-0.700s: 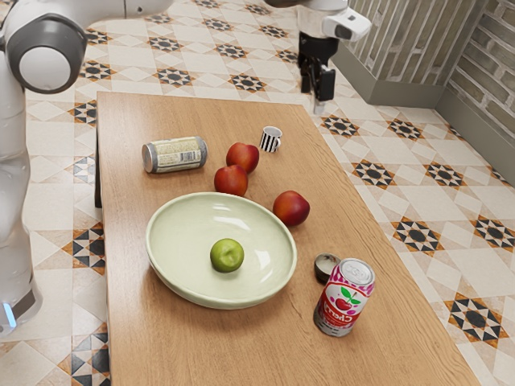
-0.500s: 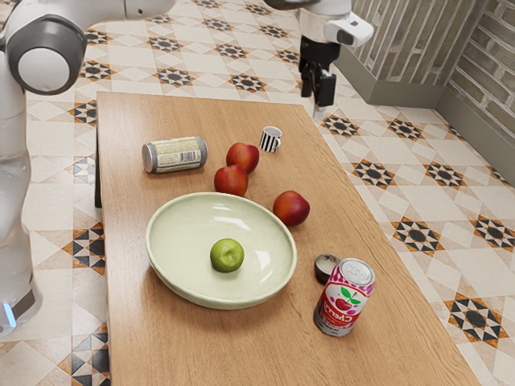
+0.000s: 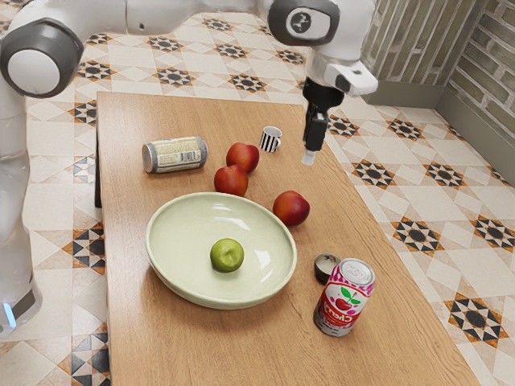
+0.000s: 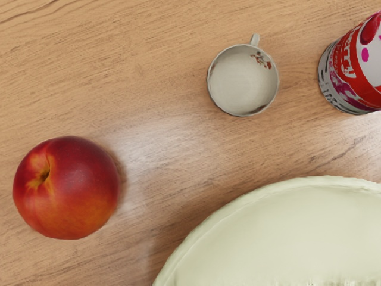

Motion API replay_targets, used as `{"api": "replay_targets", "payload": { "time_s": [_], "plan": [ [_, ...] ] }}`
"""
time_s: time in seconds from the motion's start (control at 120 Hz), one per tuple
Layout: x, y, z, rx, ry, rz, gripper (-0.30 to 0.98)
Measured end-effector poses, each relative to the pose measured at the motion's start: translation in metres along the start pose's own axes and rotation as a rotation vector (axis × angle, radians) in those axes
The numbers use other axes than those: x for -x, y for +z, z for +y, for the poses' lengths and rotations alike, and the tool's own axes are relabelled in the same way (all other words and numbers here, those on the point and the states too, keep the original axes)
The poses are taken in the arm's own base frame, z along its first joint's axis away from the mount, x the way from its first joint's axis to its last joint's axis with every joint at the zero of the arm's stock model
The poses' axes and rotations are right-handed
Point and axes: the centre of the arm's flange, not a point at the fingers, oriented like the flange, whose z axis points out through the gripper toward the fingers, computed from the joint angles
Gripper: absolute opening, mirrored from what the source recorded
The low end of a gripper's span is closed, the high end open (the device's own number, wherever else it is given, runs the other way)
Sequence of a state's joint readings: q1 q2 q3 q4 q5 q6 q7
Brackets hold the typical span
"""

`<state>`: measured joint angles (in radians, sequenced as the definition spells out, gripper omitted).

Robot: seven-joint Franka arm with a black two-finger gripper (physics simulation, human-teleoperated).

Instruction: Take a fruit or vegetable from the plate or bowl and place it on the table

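Gripper [image 3: 315,134] opening could not be told from exterior view's angle; nothing seen in its hold. Can [image 3: 344,299] and bowl [image 3: 183,241] cut off at wrist view's edges; in exterior view can partly hid small cup [image 3: 325,267]. Arm reached over table [image 3: 137,346], hand raised, pointed down. Green fruit [image 3: 227,255] sat in bowl, well apart from gripper, lower, toward exterior view's left.

exterior: beside arm [image 3: 181,11], high, slanting down, farther | wrist: close, probably straight down | shared: bowl [image 3: 189,233], can [image 3: 344,299]
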<state>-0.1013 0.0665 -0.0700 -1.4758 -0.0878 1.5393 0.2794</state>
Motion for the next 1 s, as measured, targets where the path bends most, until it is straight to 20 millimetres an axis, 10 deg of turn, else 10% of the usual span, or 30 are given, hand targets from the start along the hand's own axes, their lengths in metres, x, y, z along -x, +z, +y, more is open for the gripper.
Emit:
{"api": "replay_targets", "payload": {
  "time_s": [0.133,0.3,0.558,1.0],
  "plan": [
    [-0.011,0.055,0.053,0.056,0.161,-0.038,0.68],
    [-0.003,0.099,0.039,0.072,0.208,-0.046,0.69],
    [0.038,0.115,0.004,0.079,0.211,-0.023,0.69],
    [0.052,0.125,0.09,0.122,0.435,-0.024,0.69]
  ]
}}
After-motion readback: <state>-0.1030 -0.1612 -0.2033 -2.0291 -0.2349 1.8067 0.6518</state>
